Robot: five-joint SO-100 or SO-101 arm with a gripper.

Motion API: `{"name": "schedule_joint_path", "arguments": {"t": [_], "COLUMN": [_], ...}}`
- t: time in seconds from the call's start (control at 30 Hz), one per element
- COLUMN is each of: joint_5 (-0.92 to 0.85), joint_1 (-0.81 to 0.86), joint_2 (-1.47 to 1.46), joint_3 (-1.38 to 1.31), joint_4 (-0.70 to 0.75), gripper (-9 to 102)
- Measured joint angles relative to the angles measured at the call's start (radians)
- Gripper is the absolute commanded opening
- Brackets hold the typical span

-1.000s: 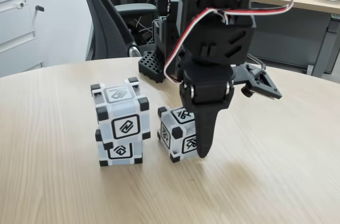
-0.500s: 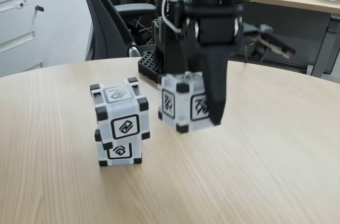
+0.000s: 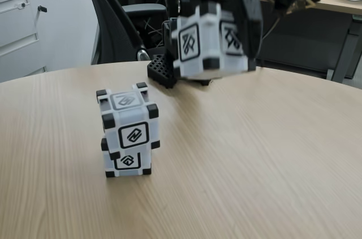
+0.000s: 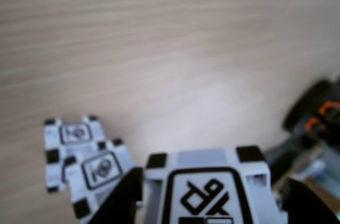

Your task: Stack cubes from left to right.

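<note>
An office chair [image 3: 113, 18] stands behind the worktop, and a black perforated block [image 3: 161, 72] on the worktop's back edge. The tool [image 3: 218, 52] grips a tilted cube [image 3: 206, 43] aloft, right of two stacked cubes [image 3: 129, 134].

The gripper [image 3: 223, 35] is held high above the table [image 3: 254, 165], its black fingers [image 3: 249, 18] clamped on a cube [image 3: 206, 43] (blurred), the arm rising behind.
</note>
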Motion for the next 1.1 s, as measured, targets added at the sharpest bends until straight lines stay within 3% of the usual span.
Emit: {"name": "schedule_joint_path", "arguments": {"t": [1.1], "joint_5": [-0.209], "joint_1": [0.382], "joint_2": [0.003], "joint_3": [0.005], "joint_4": [0.0], "gripper": [0]}}
